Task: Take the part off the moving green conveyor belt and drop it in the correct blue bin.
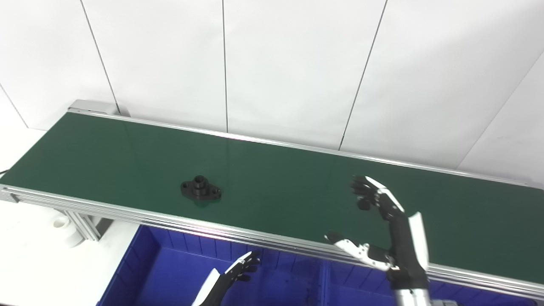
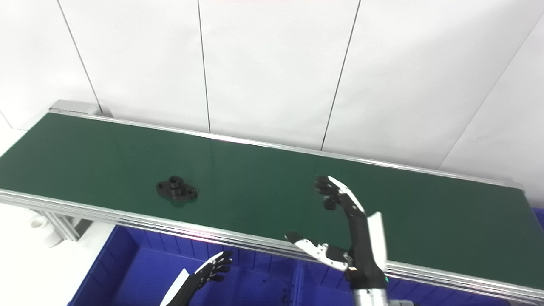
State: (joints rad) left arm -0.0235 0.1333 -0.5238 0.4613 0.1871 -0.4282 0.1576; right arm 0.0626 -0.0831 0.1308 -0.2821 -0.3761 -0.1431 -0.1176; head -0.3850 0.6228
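A black flanged part with a short round boss lies on the green conveyor belt, near its front edge, left of centre; it also shows in the right eye view. My right hand is raised over the belt's front edge, well to the right of the part, open, with fingers and thumb spread and empty. My left hand is low over the blue bin in front of the belt, below and right of the part, fingers apart and empty.
Blue bins run along under the belt's front rail, with a divider between two compartments. The belt's aluminium frame and legs stand at the left. A white panelled wall is behind the belt.
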